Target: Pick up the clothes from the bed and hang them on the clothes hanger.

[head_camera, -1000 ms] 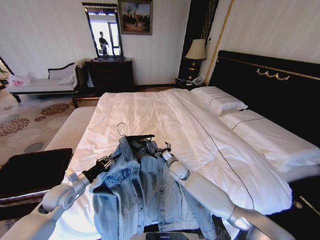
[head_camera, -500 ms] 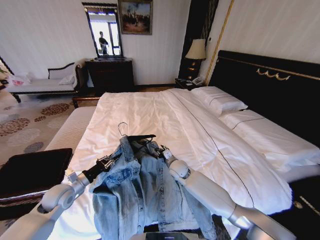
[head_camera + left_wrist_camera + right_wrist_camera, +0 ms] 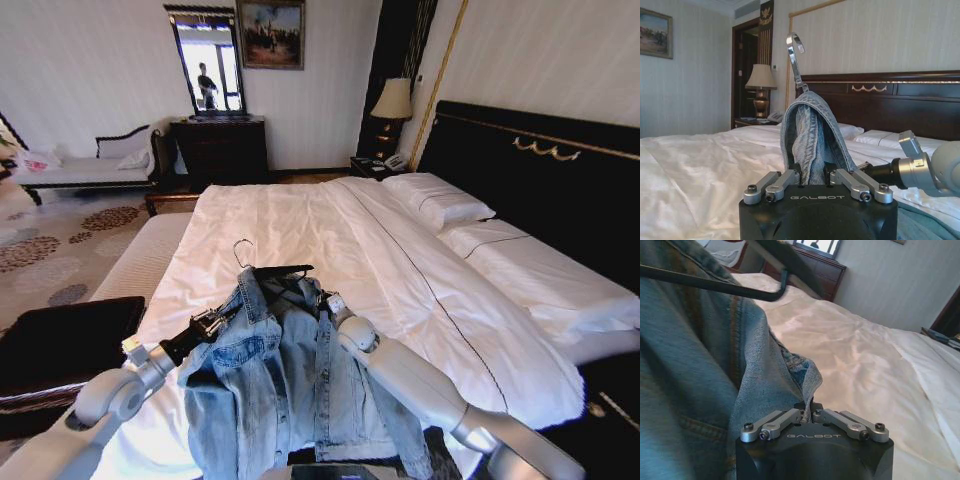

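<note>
Fingers on jacket over bed

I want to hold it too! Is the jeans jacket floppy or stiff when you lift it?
Probably floppy: the denim jacket sags in folds below both claws, left claw and right claw. Likely heavyish.

White bed lies open beyond the hanging jacket.
</note>
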Robot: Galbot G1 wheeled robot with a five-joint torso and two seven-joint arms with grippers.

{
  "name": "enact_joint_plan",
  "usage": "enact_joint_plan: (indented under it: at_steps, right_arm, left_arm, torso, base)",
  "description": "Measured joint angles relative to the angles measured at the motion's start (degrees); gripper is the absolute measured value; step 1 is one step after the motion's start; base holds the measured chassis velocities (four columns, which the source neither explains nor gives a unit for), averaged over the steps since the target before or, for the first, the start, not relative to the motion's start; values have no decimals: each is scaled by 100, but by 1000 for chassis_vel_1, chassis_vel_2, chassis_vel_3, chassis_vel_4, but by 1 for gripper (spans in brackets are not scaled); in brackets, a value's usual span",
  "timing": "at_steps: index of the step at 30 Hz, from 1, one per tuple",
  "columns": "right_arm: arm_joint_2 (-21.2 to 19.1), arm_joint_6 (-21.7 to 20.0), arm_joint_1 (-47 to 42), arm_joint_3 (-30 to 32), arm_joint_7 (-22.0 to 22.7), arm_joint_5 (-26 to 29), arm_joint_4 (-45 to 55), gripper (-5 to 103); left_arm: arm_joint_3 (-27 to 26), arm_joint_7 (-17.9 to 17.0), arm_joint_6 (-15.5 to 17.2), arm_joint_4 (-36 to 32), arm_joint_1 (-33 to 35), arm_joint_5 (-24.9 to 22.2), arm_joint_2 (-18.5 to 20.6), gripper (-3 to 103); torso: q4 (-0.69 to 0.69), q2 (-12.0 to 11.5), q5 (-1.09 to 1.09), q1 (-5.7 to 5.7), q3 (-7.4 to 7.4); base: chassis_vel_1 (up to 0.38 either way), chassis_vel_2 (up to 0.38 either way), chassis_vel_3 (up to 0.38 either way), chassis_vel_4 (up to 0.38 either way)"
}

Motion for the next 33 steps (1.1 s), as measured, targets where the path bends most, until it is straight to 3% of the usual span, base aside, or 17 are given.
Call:
enact_joint_plan:
  at_steps: [11,25,30,32,33]
  right_arm:
    - [-41,31,508,95,257,420,-336,1]
    - [-248,133,981,136,238,617,-522,1]
    - [-351,219,1130,184,240,714,-488,1]
    - [-419,237,1161,212,246,794,-310,1]
    - [-419,237,1161,212,246,794,-310,1]
  left_arm:
    - [-572,274,-190,-206,551,32,-221,20]
    - [-553,353,-216,-658,779,60,-329,20]
    - [-549,433,-288,-798,1095,164,-429,16]
    - [-489,456,-312,-815,1155,246,-467,5]
    - [-489,456,-312,-815,1155,246,-467,5]
  torso:
    - [0,1,1,0,0]
    - [1,1,1,0,0]
    - [1,1,2,0,0]
    - [1,1,1,0,0]
    - [1,1,1,0,0]
  base:
    - [0,0,0,0]
    - [0,0,0,0]
    - [0,0,0,0]
    - [0,0,0,0]
    - [0,0,0,0]
